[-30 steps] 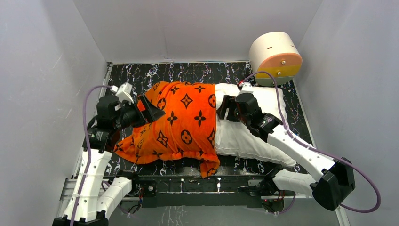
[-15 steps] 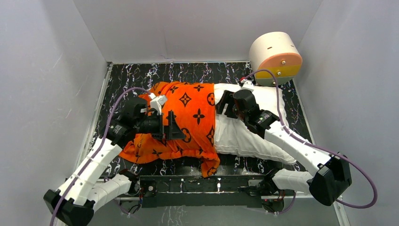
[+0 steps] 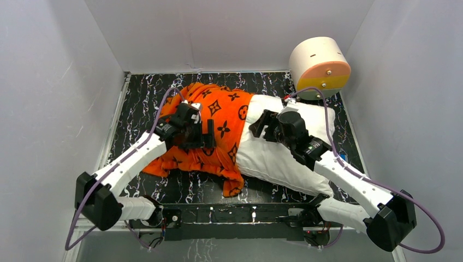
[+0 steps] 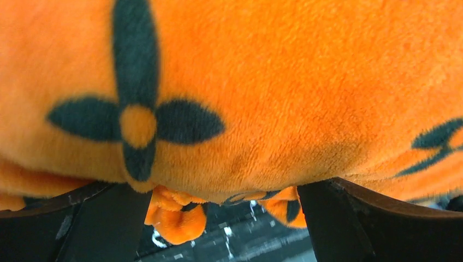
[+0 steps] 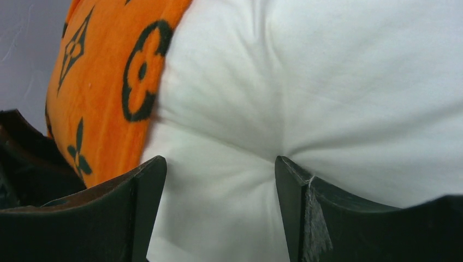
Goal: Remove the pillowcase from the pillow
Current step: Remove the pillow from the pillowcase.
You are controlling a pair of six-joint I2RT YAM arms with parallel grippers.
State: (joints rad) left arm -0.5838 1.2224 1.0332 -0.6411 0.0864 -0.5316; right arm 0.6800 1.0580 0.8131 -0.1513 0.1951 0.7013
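Your left fingers (image 4: 82,229) stand wide open against the orange pillowcase (image 3: 226,112), and your right fingers (image 5: 355,224) sit open, pressed into the white pillow (image 3: 273,158), which lies half-uncovered on the tabletop (image 3: 139,101).

Pillow (image 3: 284,158) lies across frame centre on the surface (image 3: 144,93), its left part inside the pillowcase (image 3: 226,106), its right part out of it. Pillowcase sits centre-left, one end trailing toward lower centre. Round box (image 3: 319,65) upper right, behind the pillow's far right corner. Left jaws on the pillowcase middle; right jaws on the pillow, just right of the pillowcase edge.
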